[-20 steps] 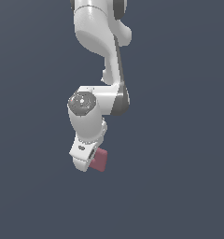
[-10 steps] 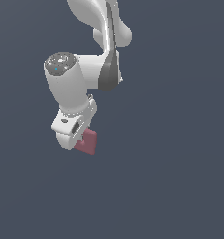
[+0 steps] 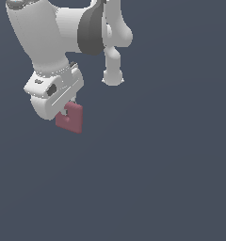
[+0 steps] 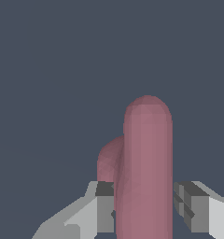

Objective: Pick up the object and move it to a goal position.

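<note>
Exterior view: a white Franka Panda arm [image 3: 63, 33] reaches down from the upper part of the exterior view's left against a plain slate-blue backdrop, its end effector [image 3: 68, 110] closed on a small dusky pink-red object [image 3: 70, 118]. The rounded block hangs just below the white hand, tilted, with most of its body showing beneath the fingers and a small pale mark on the face turned to the camera. Nothing else touches it; only the flat blue-grey field surrounds it on every side. A dark grey joint band [image 3: 90, 30] marks the arm's upper link, and a second white link [image 3: 113, 63] hangs behind, toward the exterior view's right.

From the wrist view, the object [image 4: 146, 168] stands between the two grey-tipped fingers [image 4: 104, 205], filling the narrow gap. One finger presses against its side, while the other [image 4: 191, 205] sits just beside it, contact there too close to call. The end effector [image 4: 146, 207] is drawn nearly together, gripping the block.
</note>
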`<action>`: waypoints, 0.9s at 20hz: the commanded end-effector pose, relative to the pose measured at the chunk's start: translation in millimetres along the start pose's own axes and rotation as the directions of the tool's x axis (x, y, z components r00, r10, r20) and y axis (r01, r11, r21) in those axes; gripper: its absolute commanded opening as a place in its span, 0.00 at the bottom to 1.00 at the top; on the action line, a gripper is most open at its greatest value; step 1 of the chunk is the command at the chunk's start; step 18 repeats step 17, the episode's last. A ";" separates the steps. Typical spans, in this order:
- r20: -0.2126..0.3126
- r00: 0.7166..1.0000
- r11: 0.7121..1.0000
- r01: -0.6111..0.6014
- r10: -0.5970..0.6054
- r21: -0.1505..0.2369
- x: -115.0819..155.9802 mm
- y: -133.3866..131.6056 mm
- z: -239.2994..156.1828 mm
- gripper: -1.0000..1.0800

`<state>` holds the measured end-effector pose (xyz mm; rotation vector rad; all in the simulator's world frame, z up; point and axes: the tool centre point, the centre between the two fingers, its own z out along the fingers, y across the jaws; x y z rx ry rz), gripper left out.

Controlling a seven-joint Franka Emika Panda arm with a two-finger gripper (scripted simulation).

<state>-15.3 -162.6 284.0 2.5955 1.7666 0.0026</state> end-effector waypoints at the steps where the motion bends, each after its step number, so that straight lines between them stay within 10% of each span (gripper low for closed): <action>1: -0.001 1.000 1.000 0.001 -0.001 0.001 -15.2 -7.9 -22.4 0.00; 18: 0.000 1.000 1.000 0.000 0.000 0.002 -64.8 -27.0 -93.1 0.00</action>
